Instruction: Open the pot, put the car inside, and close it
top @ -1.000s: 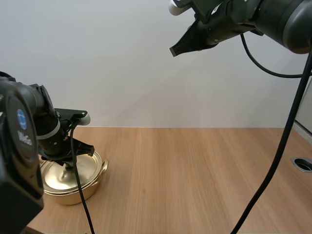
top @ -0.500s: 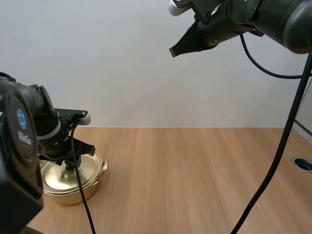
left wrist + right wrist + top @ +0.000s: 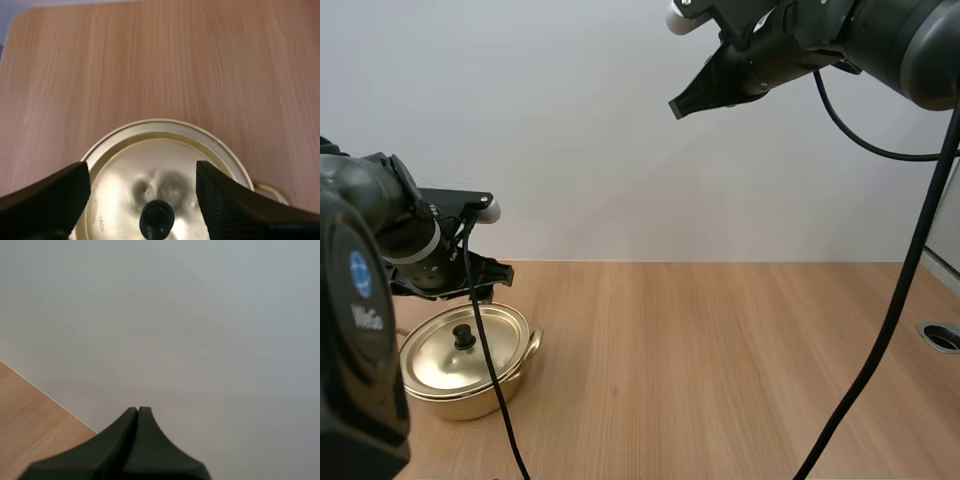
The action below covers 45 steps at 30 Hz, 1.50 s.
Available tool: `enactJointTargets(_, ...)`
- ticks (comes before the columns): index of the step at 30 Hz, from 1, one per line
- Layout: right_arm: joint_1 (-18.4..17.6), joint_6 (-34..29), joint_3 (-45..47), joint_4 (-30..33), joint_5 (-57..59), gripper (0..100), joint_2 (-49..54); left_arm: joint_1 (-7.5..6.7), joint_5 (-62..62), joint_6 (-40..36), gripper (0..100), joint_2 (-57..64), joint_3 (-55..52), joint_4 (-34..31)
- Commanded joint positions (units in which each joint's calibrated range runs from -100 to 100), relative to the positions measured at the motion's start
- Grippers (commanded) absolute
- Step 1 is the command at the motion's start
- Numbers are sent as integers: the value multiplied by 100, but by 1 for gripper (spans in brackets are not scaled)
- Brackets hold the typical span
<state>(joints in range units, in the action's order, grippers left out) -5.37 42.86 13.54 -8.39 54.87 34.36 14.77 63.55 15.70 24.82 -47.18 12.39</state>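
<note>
- Gold pot [image 3: 480,392], lid [image 3: 440,362] on, near the table's [image 3: 740,360] left edge.
- Left gripper [image 3: 142,172] hovers above, fingers spread.
- Right gripper [image 3: 678,103] is pressed together, held high.
- Lid is probably light, rigid and slick: pinch the black knob [image 3: 156,219].

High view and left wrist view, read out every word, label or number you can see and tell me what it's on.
"WeGo": white letters on the black left arm.
Round blue logo above it: too small to read.
Faint stamp on the lid, left wrist view: too blurred to read.
</note>
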Motion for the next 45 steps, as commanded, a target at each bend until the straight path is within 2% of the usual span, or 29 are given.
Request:
enactJointTargets(1, 0, -4, -4, 65, 4, 0, -3, 3, -549, 495, 99, 472, 2, 1103)
enactJointTargets(6, 0, -4, -4, 156, -57, 0, -3, 3, -572, 1187, 99, 1034, 2, 2322)
enactJointTargets(7, 0, -4, -4, 156, -107, 0, -3, 3, -493, 1529, 99, 1641, 2, 3117)
enactJointTargets(18, 0, -4, -4, 0, -843, 0, -3, 3, -392, 1532, 99, 4553, 2, 3728)
enactJointTargets(27, 0, -4, -4, -150, -864, 0, -3, 3, 175, 909, 99, 6787, 2, 3678)
enactJointTargets(31, 0, -4, -4, -339, -864, 0, -3, 3, 116, 581, 99, 7461, 2, 3196)
enactJointTargets(35, 0, -4, -4, -439, -832, 0, -3, -14, 84, -26, 99, 7518, 2, 2442)
enactJointTargets(38, 0, -4, 10, -472, -335, 0, 96, -186, 28, -301, 99, 7518, -80, 1868)
enactJointTargets(41, 0, -169, 287, -505, -28, 0, 390, -510, 6, -301, 98, 7518, -228, 1576)
enactJointTargets(43, 0, -244, 605, -514, -106, 0, 712, -747, -120, -301, 95, 7518, -366, 1321)
enactJointTargets(45, 60, -244, 988, -514, -68, 0, 1082, -925, -390, -301, 90, 7518, -569, 1092)
